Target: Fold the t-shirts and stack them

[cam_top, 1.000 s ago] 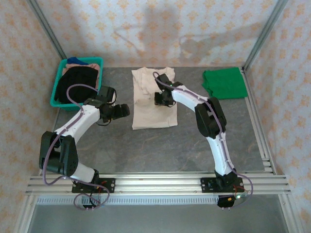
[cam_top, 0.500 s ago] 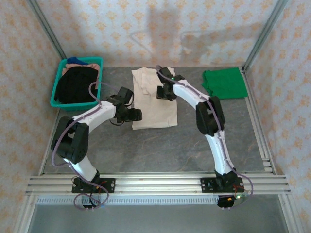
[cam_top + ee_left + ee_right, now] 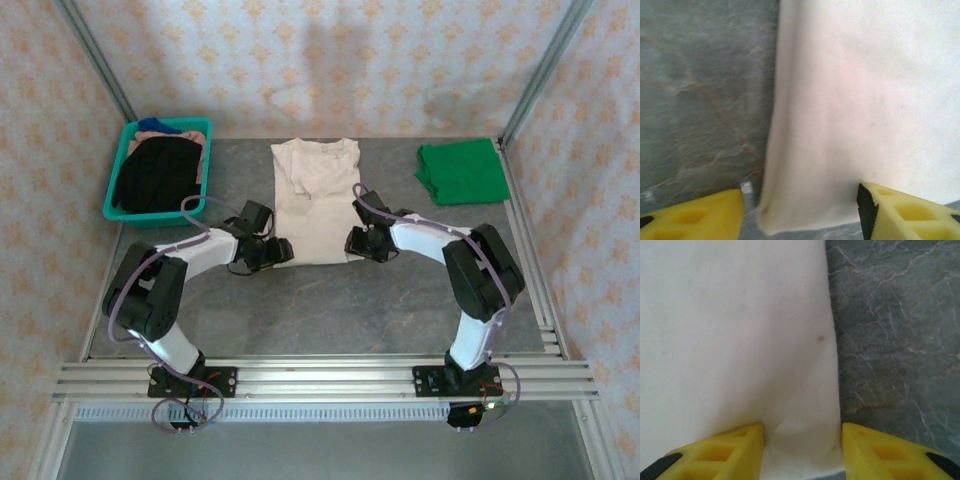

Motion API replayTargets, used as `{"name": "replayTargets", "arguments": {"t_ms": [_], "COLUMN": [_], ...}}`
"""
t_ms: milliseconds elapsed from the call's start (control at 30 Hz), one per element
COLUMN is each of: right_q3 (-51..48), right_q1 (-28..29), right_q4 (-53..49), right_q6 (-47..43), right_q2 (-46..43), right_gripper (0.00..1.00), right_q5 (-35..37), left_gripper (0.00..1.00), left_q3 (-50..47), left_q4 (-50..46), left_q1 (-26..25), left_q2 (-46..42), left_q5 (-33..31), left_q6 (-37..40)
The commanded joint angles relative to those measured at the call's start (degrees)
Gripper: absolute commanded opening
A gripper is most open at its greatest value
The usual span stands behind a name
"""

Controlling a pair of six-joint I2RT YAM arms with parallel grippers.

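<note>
**Near edge of the table point(image 3: 330, 310).** Both arms have moved in the last second. The left gripper point(image 3: 278, 250) has swung in from open table on the basket side to the near-left corner of the cream t-shirt point(image 3: 315, 200). The right gripper point(image 3: 356, 243) has drawn back from the far half of that shirt to its near-right corner. The two now face each other across the near hem.

**Left gripper point(image 3: 800, 216).** The jaws stand partly apart, narrower than a second ago. The folded left edge and hem corner of the cream t-shirt point(image 3: 850, 110) lie between the fingers point(image 3: 700, 217). Nothing is pinched yet.

**Right gripper point(image 3: 802, 450).** The jaws stand apart, a little wider than a second ago. They straddle the near-right hem corner of the cream t-shirt point(image 3: 740, 330), with the cloth lying flat between the fingers point(image 3: 885, 452). No hold is taken.

**Middle of the table.** The cream t-shirt lies flat as a long strip, sleeves turned in and collar toward the far edge.

**Far edge.** The green t-shirt point(image 3: 460, 170) sits folded near the far-right corner, well apart. A teal basket point(image 3: 150, 216) of dark clothing stands at the far-left corner.

**Finding.** The lengthwise folds appear complete. Both grippers look set to grasp the hem corners for the fold toward the collar. Stacking is not yet done.
</note>
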Motion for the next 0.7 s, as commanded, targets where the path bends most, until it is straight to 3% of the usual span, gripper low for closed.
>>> {"name": "replayTargets", "arguments": {"t_ms": [0,133,267,433,667], "right_q3": [1.91,2.64,2.83,3.89,3.90], "right_q1": [0.20,0.02,-0.20,-0.64,-0.69], "right_q4": [0.89,-0.47,-3.65,-10.03,-17.44], "right_q6": [0.22,-0.20,-0.67,-3.61,-8.89], "right_q2": [1.64,2.68,1.68,-1.59,-4.07], "right_gripper": [0.43,0.33,0.18,0.00,0.00], "right_q5": [2.60,2.70,5.72,8.09,6.22], "left_gripper": [0.53,0.23,0.00,0.00,0.00], "left_q3": [-0.34,1.36,2.09,2.24,-2.18], "left_q4": [5.13,3.25,0.63,-3.03,-7.21], "left_q1": [-0.27,-0.19,0.04,1.13,1.43], "left_q2": [1.64,2.22,1.20,-0.86,-4.51], "left_q5": [2.33,0.70,-1.70,-2.70,-2.76], "left_q6": [-2.34,-1.68,-0.57,1.09,2.81]}}
